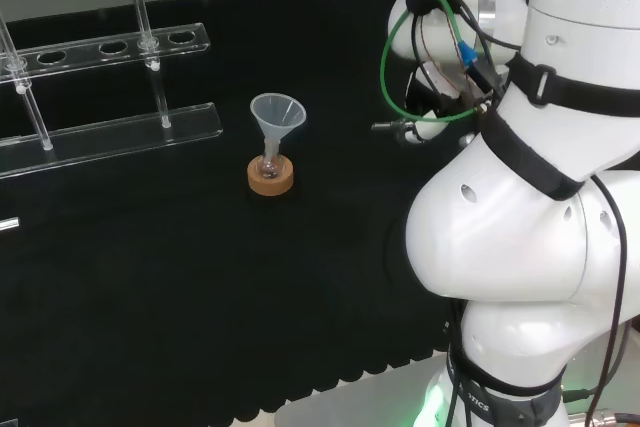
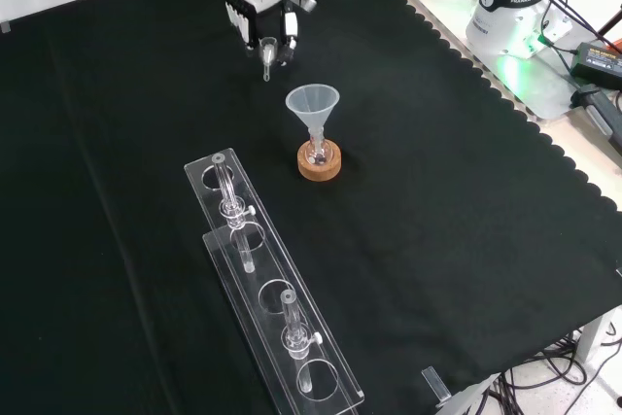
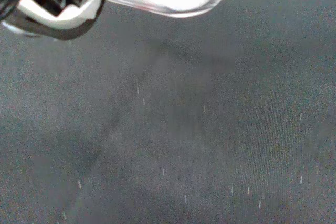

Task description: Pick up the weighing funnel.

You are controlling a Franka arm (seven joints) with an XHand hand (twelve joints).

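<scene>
hand [image 2: 260, 9]: fingers curled round the weighing funnel [image 2: 267, 57], at front view's top | long axis: runs down that view, stem towards the funnel [image 2: 313, 104] | level or tilted: unclear

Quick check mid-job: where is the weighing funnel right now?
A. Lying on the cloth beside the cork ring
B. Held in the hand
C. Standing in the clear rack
B: in the front view the hand grips the weighing funnel, stem pointing down toward the cloth, well apart from the cork ring and the rack.
</scene>
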